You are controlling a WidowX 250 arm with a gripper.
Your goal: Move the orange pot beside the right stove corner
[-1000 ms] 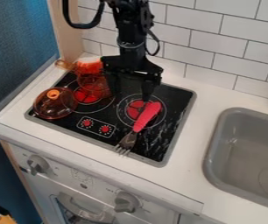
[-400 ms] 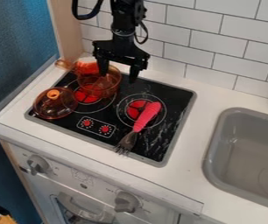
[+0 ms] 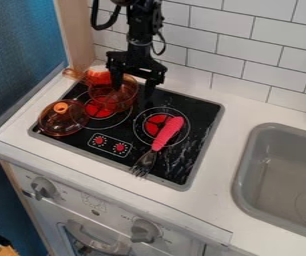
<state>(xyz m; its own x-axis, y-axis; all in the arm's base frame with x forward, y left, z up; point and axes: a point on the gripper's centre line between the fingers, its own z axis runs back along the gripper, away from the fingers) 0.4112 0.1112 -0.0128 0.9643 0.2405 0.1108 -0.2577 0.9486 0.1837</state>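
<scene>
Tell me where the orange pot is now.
In the camera view, the orange pot sits at the upper left of the stove, just up and right of the lid.

This is a toy kitchen, a play set made like a real one. Its stove (image 3: 199, 115) is a black panel with red burner shapes (image 3: 157, 120) and flat dials (image 3: 110, 145), let into a pale surface (image 3: 232, 112). Right of the stove is a grey sink (image 3: 302, 165); behind it stands a wall of white brick-pattern tiles (image 3: 256, 55). Below the stove's front edge, the cabinet face carries chunky grey knobs (image 3: 43, 188) and an oven handle (image 3: 85, 232). On the stove are a see-through orange pot (image 3: 125, 100), a lid (image 3: 55, 125) and a fork (image 3: 166, 134), which reaches across much of the panel's depth, so the stove is play-sized.
</scene>
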